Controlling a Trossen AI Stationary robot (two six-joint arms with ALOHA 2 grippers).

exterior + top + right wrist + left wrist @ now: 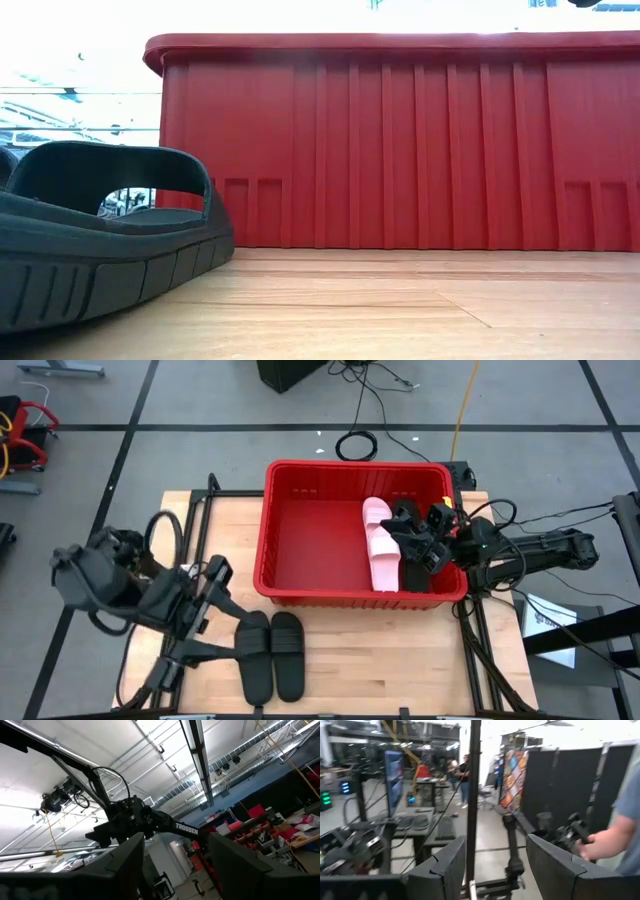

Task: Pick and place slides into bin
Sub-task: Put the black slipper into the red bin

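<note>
The red bin (300,530) stands at the table's far middle; its ribbed wall fills the low view (400,150). Pale pink slides (381,546) lie on its floor, right of the middle. A dark shape (418,574) beside them is partly hidden by my right arm. Two black slides (271,654) lie side by side, soles down, on the table in front of the bin; one shows in the low view (100,240). My right gripper (415,532) is over the bin's right part, open and empty, tipped upward toward the ceiling (175,865). My left gripper (212,574) is open and empty (495,865), left of the bin.
The wooden table (400,660) has bare room at its near right. Cables and the dark frame rails (190,650) run along the table's left and right sides. A person's arm (615,837) shows in the room beyond the table.
</note>
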